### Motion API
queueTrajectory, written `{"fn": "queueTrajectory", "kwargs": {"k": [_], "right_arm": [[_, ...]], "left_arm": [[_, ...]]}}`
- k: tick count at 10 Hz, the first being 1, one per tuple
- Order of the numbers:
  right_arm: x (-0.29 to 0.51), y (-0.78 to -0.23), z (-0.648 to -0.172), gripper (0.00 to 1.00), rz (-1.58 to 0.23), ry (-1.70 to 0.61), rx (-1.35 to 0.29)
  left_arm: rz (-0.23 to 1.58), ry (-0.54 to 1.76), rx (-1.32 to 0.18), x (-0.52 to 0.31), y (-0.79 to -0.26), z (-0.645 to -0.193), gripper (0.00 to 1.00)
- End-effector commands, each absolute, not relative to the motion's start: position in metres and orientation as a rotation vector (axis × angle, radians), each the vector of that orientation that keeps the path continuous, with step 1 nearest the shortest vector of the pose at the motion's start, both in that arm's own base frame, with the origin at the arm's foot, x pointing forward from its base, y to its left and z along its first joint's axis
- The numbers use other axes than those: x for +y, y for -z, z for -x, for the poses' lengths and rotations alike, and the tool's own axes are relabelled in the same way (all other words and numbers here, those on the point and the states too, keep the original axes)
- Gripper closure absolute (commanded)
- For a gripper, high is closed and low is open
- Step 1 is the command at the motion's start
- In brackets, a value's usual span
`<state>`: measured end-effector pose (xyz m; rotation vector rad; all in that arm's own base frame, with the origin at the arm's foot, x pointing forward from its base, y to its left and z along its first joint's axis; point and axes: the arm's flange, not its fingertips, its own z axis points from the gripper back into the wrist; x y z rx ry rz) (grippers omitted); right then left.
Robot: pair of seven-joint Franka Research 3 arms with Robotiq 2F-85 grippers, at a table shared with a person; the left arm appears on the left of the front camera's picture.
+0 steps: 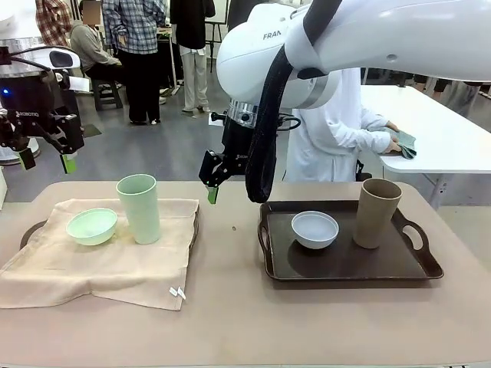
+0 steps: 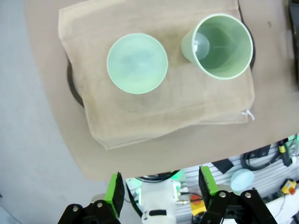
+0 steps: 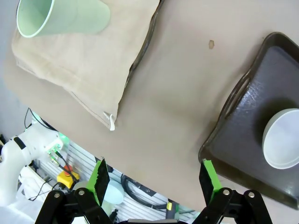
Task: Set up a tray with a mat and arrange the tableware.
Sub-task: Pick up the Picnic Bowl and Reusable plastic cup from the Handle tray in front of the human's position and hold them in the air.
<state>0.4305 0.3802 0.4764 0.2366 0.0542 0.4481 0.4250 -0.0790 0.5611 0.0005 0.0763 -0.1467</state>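
The mat (image 1: 100, 264), green cup (image 1: 139, 208) and green bowl (image 1: 92, 226) sit ready at nine o'clock, the three-o'clock tray (image 1: 345, 270) lacks a mat, and the left hand (image 2: 160, 186) and right hand (image 3: 153, 181) are spread empty.

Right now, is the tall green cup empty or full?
Empty: the left wrist view looks down into the green cup and shows its bare bottom, nothing inside.

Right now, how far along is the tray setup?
The left tray looks done: the mat covers it, with the green bowl and green cup on top. Nothing is in hand: the left gripper and right gripper are both open and empty above the table. Left, as I judge it: the right tray holds the white bowl and tan cup with no mat.
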Motion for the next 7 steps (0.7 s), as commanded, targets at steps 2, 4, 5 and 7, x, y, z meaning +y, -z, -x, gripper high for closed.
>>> {"fn": "queueTrajectory", "kwargs": {"k": [2,4,5,7], "right_arm": [[0.323,-0.507,-0.411,0.00,-0.206,-0.194,-0.067],[0.256,-0.525,-0.379,0.00,-0.223,-0.021,-0.129],[0.229,-0.532,-0.363,0.00,-0.264,0.033,-0.157],[0.166,-0.538,-0.331,0.00,-0.445,0.044,-0.207]], "left_arm": [[0.003,0.123,0.043,-0.081,-0.572,-0.419,0.16],[0.086,0.067,0.037,-0.064,-0.569,-0.423,0.16],[0.154,0.070,0.022,-0.053,-0.577,-0.419,0.16],[0.358,0.068,0.028,-0.016,-0.591,-0.418,0.16]]}}
